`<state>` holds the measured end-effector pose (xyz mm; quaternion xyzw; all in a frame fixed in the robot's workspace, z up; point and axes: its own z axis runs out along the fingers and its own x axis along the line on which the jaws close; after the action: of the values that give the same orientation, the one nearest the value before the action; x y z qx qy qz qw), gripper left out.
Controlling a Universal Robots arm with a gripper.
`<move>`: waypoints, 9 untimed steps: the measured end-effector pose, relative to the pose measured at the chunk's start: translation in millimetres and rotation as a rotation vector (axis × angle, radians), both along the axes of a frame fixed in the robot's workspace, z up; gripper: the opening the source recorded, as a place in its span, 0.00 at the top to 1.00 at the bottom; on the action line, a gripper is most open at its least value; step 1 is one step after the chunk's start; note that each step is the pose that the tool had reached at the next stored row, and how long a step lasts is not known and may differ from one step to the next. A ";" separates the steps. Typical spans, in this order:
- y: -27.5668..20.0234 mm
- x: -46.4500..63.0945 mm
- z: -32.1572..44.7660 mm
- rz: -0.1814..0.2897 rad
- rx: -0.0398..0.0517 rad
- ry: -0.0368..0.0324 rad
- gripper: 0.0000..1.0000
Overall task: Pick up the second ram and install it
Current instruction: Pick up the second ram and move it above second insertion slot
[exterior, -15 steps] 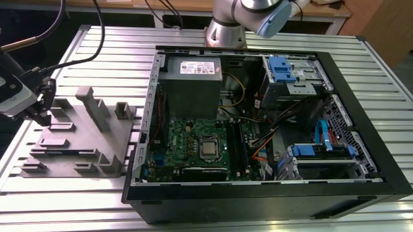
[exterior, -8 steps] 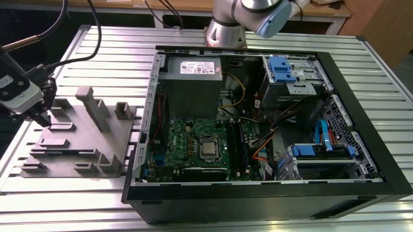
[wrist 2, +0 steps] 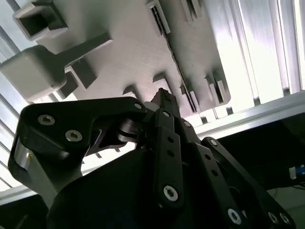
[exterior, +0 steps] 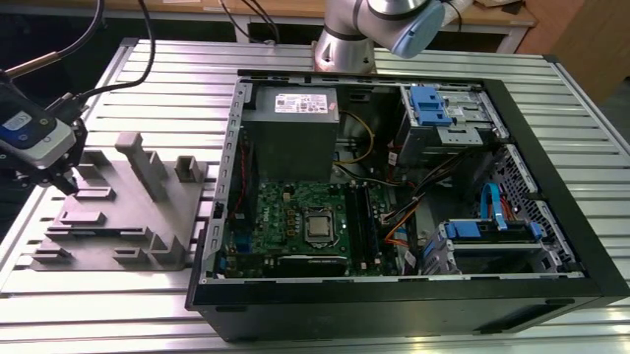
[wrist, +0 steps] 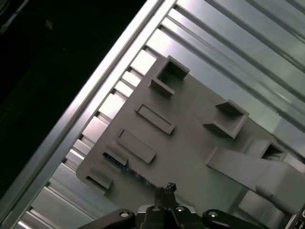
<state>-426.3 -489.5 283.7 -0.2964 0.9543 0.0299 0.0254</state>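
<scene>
Your end effector (exterior: pixel 65 184) hangs over the grey holder (exterior: pixel 118 221) at the left of the exterior view, fingers drawn together, nothing between them. The ram (wrist: pixel 125 168) stands on edge in a holder slot, lower left of the first wrist view, likely so it can be pinched from above; the computer case (exterior: pixel 394 313) lies right beside the holder

I'm working over a ribbed aluminium table (exterior: pixel 99 310). Its long slats run across the exterior view and catch bright light in pale streaks. Beyond its far edge stands a wooden bench (exterior: pixel 197 7), and at the exterior view's right there is a brown wooden cabinet (exterior: pixel 591 37). In the first wrist view, dark floor (wrist: pixel 38 95) lies past the table's rim.
</scene>
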 end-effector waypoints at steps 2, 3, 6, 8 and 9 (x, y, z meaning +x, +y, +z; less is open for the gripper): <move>0.0 0.0 -0.7 0.033 -0.0005 0.0000 0.93; 0.0 0.0 -1.0 0.051 -0.0007 0.0000 0.93; 0.0 0.0 -2.1 0.106 -0.0009 0.0000 0.93; 0.0 0.0 -3.0 0.142 -0.0009 -0.0001 0.93; 0.0 0.0 -3.6 0.160 -0.0008 -0.0001 0.93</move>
<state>-426.3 -489.5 280.1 -0.3717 0.9275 0.0315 0.0229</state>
